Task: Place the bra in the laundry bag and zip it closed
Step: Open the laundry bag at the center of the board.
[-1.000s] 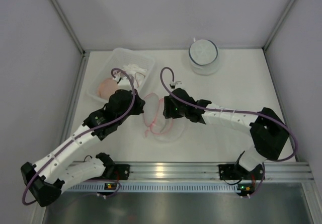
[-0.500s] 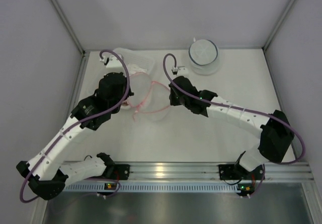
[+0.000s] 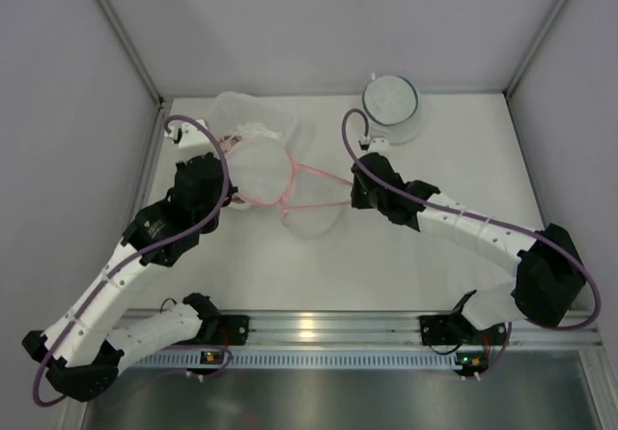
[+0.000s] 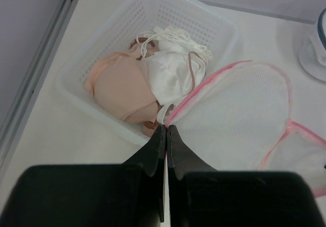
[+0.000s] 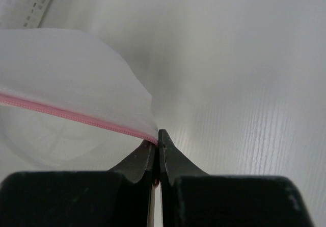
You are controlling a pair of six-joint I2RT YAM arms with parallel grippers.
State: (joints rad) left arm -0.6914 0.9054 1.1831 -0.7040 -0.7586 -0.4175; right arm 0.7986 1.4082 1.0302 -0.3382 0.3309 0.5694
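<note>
So here's where I'm at. My left tool [image 4: 164, 130] is pinched together on the pink rim of the round white mesh laundry bag [image 4: 239, 109], right by the near corner of the white perforated plastic basket [image 4: 204, 25]. My right tool [image 5: 157, 136] is clamped on the same bag, tips closed on the pink zipper tape [image 5: 76, 117] (from the wrist view the tape runs straight into the tips).

From the top camera the bag is strung between the two tools and hangs open like a clamshell. One round half overlaps the basket's near right corner, and the other round half sits lower, toward the middle of the white bench [image 3: 454, 150]. The pink trim is pulled fairly straight across to my right tool.

The peach padded bra [image 4: 119, 89] is in the basket, on its left side. Touching it on the right is a white satin bra with thin straps [image 4: 173, 76], with the straps bunched toward the far wall of the basket.

There's also a round white container with a dark rim [image 3: 391, 101] at the far side of the bench, well apart from the basket (can't tell what it is from here).
</note>
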